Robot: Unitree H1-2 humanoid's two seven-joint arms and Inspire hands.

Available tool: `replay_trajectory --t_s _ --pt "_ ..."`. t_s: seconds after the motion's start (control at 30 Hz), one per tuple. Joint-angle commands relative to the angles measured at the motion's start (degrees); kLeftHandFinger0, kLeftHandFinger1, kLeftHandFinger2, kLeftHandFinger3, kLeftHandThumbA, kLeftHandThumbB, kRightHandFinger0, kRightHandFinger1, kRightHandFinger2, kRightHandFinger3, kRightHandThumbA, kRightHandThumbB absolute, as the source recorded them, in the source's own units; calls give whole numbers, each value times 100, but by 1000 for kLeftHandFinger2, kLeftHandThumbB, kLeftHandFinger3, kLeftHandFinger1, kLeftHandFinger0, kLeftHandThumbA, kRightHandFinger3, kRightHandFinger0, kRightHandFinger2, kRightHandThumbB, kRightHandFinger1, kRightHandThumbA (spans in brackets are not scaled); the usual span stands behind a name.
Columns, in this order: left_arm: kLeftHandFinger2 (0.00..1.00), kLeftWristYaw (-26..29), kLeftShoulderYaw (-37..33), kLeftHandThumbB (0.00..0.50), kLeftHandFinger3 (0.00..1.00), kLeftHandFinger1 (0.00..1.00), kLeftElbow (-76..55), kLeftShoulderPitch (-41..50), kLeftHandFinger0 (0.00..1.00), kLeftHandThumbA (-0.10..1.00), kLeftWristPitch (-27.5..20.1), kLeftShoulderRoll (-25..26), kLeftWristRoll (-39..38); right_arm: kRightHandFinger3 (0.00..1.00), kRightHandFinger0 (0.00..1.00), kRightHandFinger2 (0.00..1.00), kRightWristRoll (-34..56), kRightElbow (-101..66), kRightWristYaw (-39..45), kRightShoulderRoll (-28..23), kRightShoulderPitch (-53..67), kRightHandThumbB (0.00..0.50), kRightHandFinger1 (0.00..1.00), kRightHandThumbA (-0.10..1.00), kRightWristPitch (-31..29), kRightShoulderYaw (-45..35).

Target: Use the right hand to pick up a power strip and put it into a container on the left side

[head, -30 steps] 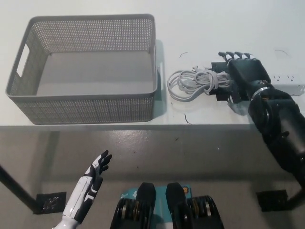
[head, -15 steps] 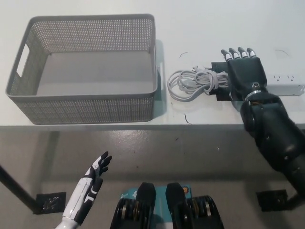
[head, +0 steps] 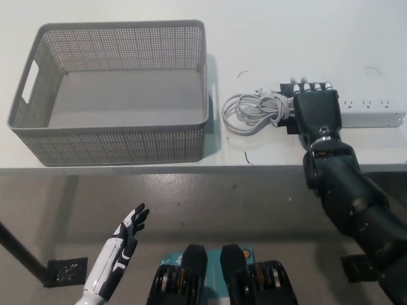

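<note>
The white power strip [head: 373, 111] lies flat on the white table at the right. Its coiled white cable [head: 254, 112] rests to its left, beside the basket. My black right hand [head: 316, 107] lies palm down on the strip's left end, between the coil and the visible sockets, hiding that end. The strip still rests on the table. The grey mesh basket [head: 38, 136] stands on the left part of the table, with nothing inside. My white left hand [head: 125, 236] hangs open below the table edge at the lower left.
The table's front edge [head: 191, 169] runs across the middle of the picture, with grey floor below it. A narrow strip of bare table separates the basket's right wall from the cable coil. Small dark marks dot the table near the coil.
My right hand has slid left and a little towards the near side, settling over the strip's left end and uncovering more of the strip's right part. The left hand has hardly moved.
</note>
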Motion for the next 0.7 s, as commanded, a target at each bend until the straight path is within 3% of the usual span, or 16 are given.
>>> replay_trajectory --t_s 0.0,0.1,0.17,0.2,0.23,0.33,0.37,0.47,0.53,0.57,0.63,0.67 --pt "1000 -7 51 98 1000 1000 -165 -6 1000 1000 -183 46 13 435 0 1 222 1172 -2545 -114 -1008 295 0 -100 -1234 -22" --pt "1000 -27 52 101 1000 1000 -191 5 1000 1000 -141 46 -28 392 0 91 193 1287 -2686 -164 -1047 289 0 -100 -1466 76" --pt "1000 -30 51 101 1000 1000 -206 7 1000 1000 -126 41 -35 406 0 133 184 1339 -2748 -187 -1068 288 0 -100 -1590 116" --pt "1000 -33 50 101 1000 1000 -219 11 1000 1000 -108 39 -40 478 0 199 169 1357 -2782 -214 -1082 265 0 -100 -1666 149" --pt "1000 -33 48 98 1000 1000 -205 8 1000 1000 -123 37 -44 437 0 141 110 1381 -2911 -251 -1109 231 0 -100 -1746 217" --pt "1000 -43 47 95 1000 1000 -196 8 1000 1000 -126 30 -78 419 0 97 47 1420 -3247 -325 -1149 220 0 -100 -1961 315" --pt "1000 -44 49 96 1000 1000 -194 8 1000 1000 -124 24 -92 370 0 111 83 1434 -3302 -349 -1169 191 0 -100 -2063 300" --pt "1000 -61 46 103 1000 1000 -195 -7 1000 1000 -98 43 -88 293 0 218 87 1431 -3299 -414 -1261 181 0 -100 -2111 326" --pt "1000 -82 45 99 1000 1000 -177 -17 1000 1000 -114 51 -128 237 0 302 66 1444 -3318 -450 -1339 191 0 -100 -2076 360" --pt "1000 -74 45 103 1000 1000 -175 -16 1000 1000 -122 47 -115 219 0 362 74 1375 -3281 -515 -1433 248 8 -100 -2067 348" --pt "1000 -77 43 103 1000 1000 -192 -9 1000 1000 -94 40 -117 184 0 388 123 1317 -3371 -574 -1525 247 0 -100 -2173 310" --pt "1000 -77 44 101 1000 1000 -193 -3 1000 1000 -99 42 -119 199 0 387 93 1341 -3485 -600 -1587 223 0 -100 -2173 339"
